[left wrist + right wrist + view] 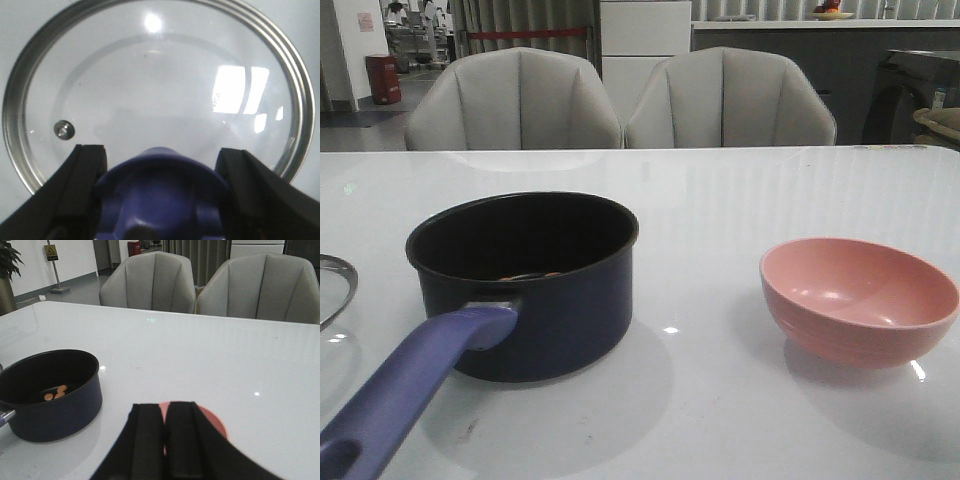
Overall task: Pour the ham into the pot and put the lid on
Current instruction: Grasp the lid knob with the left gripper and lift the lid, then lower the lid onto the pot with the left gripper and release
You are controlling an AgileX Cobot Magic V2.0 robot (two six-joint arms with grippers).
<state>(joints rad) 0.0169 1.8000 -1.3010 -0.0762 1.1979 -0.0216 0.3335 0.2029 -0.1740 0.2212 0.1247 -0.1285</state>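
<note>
The dark navy pot (550, 310) stands left of centre, its purple-blue handle (400, 395) pointing toward the front left. A few orange ham slices (55, 392) lie on its black bottom. The clear glass lid (150, 85) lies flat on the table; only its rim (334, 283) shows at the far left of the front view. My left gripper (160, 150) is open, with its fingers (87, 175) on either side of the lid's blue knob (160, 195). My right gripper (164, 407) is shut on nothing, above the pink bowl (215, 424).
The pink bowl (860, 300) stands upright and empty on the right of the white table (720, 200). Two grey chairs (515, 100) (730, 100) stand behind the table's far edge. Neither arm shows in the front view.
</note>
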